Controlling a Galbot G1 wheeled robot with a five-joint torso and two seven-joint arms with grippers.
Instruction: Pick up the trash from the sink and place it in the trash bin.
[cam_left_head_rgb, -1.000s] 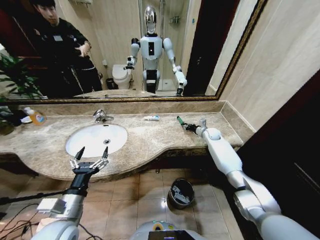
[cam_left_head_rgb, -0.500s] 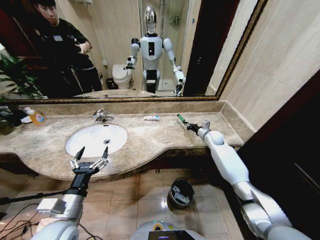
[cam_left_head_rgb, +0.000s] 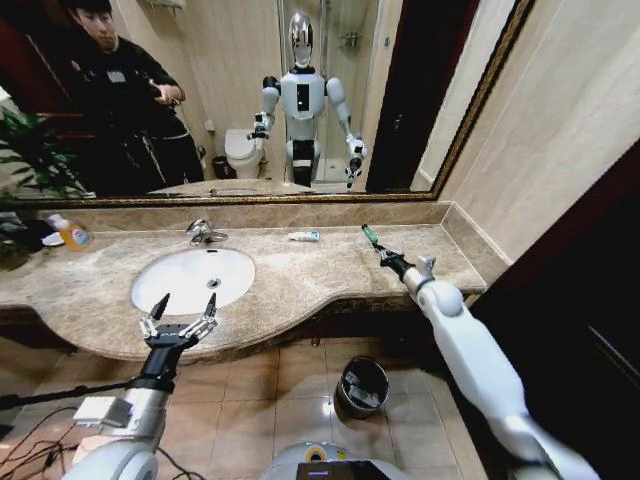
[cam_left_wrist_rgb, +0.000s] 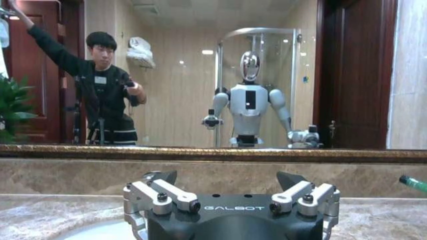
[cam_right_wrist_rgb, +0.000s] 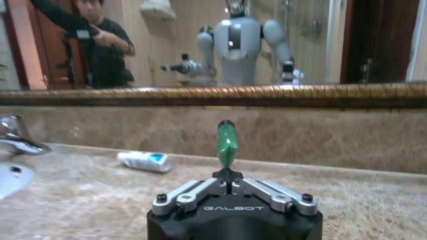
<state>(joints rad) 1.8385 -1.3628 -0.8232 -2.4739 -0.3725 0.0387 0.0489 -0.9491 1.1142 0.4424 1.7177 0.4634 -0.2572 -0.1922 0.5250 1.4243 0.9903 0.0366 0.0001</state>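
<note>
Raised higher, right gripper (cam_left_head_rgb: 378, 249) pinches green piece (cam_left_head_rgb: 369, 234), seemingly upright

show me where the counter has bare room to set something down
Bare marble lies between the sink and the white tube, and right of the sink's rim. It's crowded at the far left by the orange bottle, and around the right pincer.

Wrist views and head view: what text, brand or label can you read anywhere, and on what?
"GALBOT": on the left gripper body, left wrist view.
"GALBOT": on the right gripper body, right wrist view.
White-and-blue tube on the counter: print too blurred to read.
Orange-liquid bottle label: too small to read.
Green piece in the right jaws: no text visible.
</note>
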